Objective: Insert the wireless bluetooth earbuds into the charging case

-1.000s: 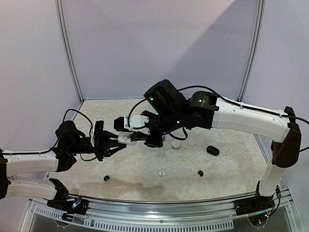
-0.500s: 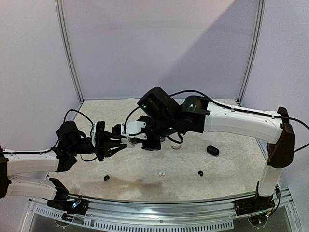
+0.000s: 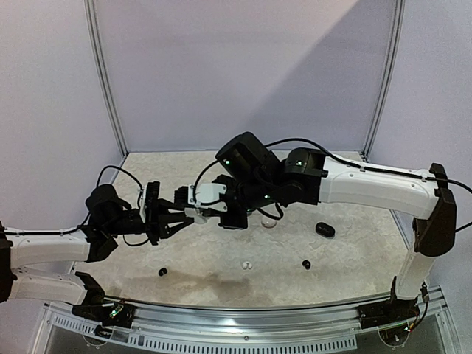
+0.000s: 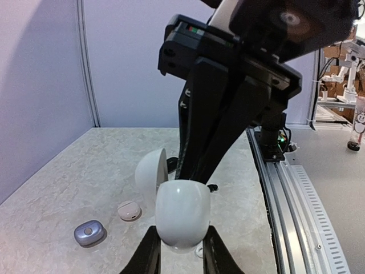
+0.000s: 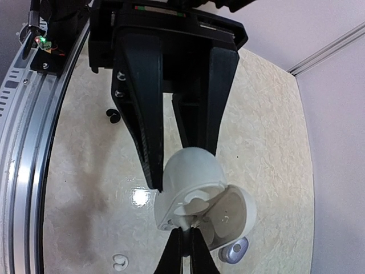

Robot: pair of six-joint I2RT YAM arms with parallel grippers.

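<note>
Robotics lab test cell. The left arm (image 3: 44,249) and right arm (image 3: 376,184), white links with black joints, are bolted to a slotted aluminium rail (image 3: 243,317) along the near edge of a marble-pattern counter (image 3: 354,251). Plain lilac panels (image 3: 243,74) box the counter in on the far, left and right sides, joined by metal corner posts (image 3: 104,74) — a purpose-built enclosure. Green status LEDs (image 3: 234,155) glow on the right arm, with exposed cabling looped along it. The left wrist view looks past the rail into the room — more white robot hardware and cluttered benches (image 4: 339,85) at far right.
</note>
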